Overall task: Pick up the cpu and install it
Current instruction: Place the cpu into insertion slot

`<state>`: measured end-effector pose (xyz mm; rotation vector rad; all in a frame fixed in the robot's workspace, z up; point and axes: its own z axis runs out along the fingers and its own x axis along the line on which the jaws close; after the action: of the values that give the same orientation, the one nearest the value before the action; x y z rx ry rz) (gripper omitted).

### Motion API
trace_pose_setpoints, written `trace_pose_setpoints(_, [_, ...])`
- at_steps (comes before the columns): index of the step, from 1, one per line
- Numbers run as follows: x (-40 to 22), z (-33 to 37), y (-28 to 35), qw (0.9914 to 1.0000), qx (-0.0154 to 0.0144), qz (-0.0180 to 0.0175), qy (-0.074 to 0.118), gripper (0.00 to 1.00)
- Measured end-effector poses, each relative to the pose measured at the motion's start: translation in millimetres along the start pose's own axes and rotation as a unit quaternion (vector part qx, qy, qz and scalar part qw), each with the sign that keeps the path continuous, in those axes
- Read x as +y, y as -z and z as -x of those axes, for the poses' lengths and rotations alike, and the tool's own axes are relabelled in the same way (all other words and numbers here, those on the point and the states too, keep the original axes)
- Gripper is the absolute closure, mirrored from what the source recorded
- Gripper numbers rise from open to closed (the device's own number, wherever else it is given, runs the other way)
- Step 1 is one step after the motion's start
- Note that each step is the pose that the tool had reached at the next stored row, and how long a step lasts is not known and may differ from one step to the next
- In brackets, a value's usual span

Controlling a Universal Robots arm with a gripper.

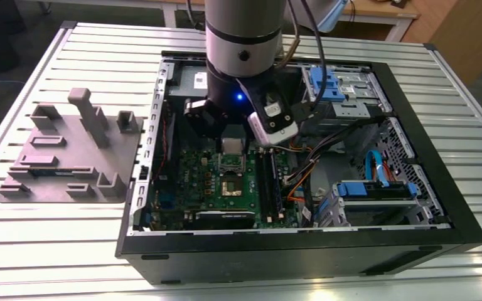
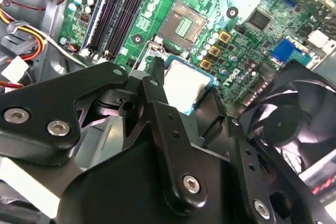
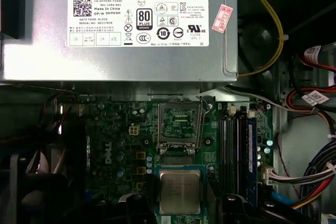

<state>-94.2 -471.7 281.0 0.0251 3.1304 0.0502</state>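
The cpu (image 3: 180, 190) is a small square chip with a silvery top and a thin bluish rim. My gripper (image 3: 181, 202) is shut on it, black fingers (image 2: 157, 90) pressing its two sides. In the second wrist view the cpu (image 2: 185, 82) hangs over the green motherboard (image 2: 247, 40), a short way from the open metal-framed socket (image 2: 182, 24). The held chip is on the power supply's side of the socket. In the exterior view the arm reaches down into the open computer case (image 1: 308, 251), with the gripper (image 1: 233, 141) just above the socket (image 1: 228, 166).
A grey moulded tray (image 1: 65, 157) stands on the slatted table at the exterior view's left of the case. The grey power supply with a white label (image 3: 131, 24), memory slots (image 3: 236, 150), a black fan (image 2: 294, 124), cable bundles (image 3: 310, 171) and blue drive bays (image 1: 375, 188) crowd the case.
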Motion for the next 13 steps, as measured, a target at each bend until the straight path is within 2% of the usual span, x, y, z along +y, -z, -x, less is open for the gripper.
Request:
trace_pose_setpoints(7, [-0.4, -0.1, -12.5, 1.0, 0.0, 0.0008, 0.0, 0.53])
trace_pose_setpoints(13, [-0.5, -0.1, -13.9, 1.0, 0.0, 0.0012, 0.0, 0.53])
